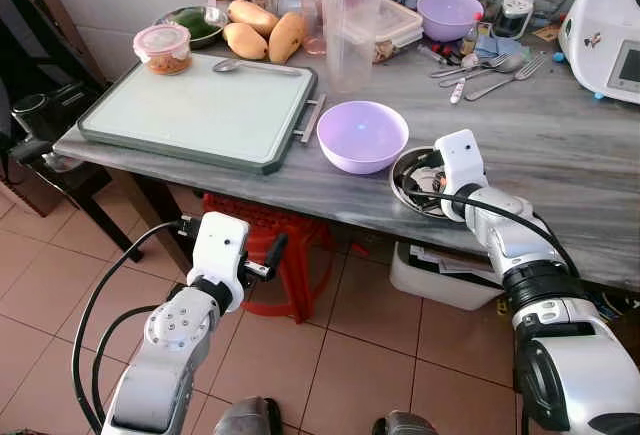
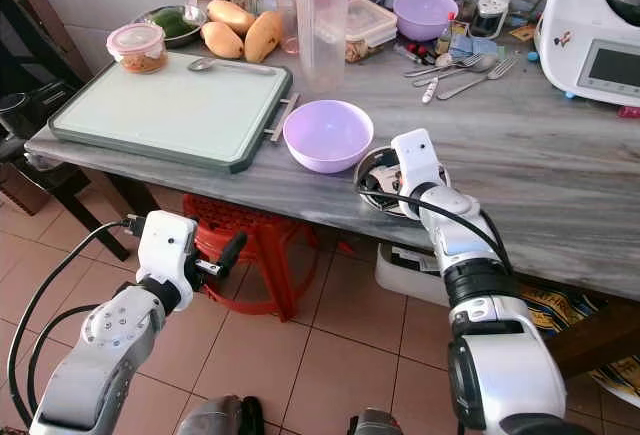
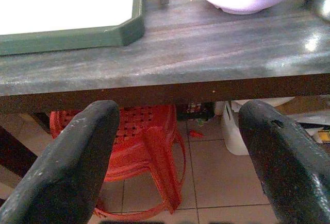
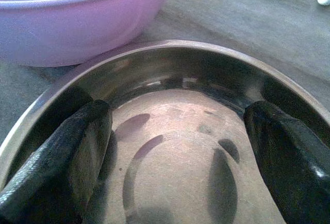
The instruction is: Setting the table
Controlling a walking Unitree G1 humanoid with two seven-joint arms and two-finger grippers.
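A small steel bowl (image 1: 398,177) sits near the front edge of the grey marble table (image 1: 560,155), right beside a lilac plastic bowl (image 1: 362,135). My right gripper (image 1: 428,181) reaches into the steel bowl. In the right wrist view its two black fingers (image 4: 62,162) stand wide apart inside the bowl's wall (image 4: 206,54), open, with nothing between them. The lilac bowl (image 4: 77,18) touches the steel rim. My left gripper (image 1: 268,255) is held in front of the table edge, open and empty, facing the table.
A green-rimmed tray (image 1: 200,105) with a spoon (image 1: 228,65) lies at the left. Behind are a lidded tub (image 1: 163,48), mangoes (image 1: 262,33), a clear bottle (image 1: 350,25), another lilac bowl (image 1: 448,13), loose cutlery (image 1: 490,67) and a white appliance (image 1: 610,30). A red stool (image 1: 285,245) stands under the table.
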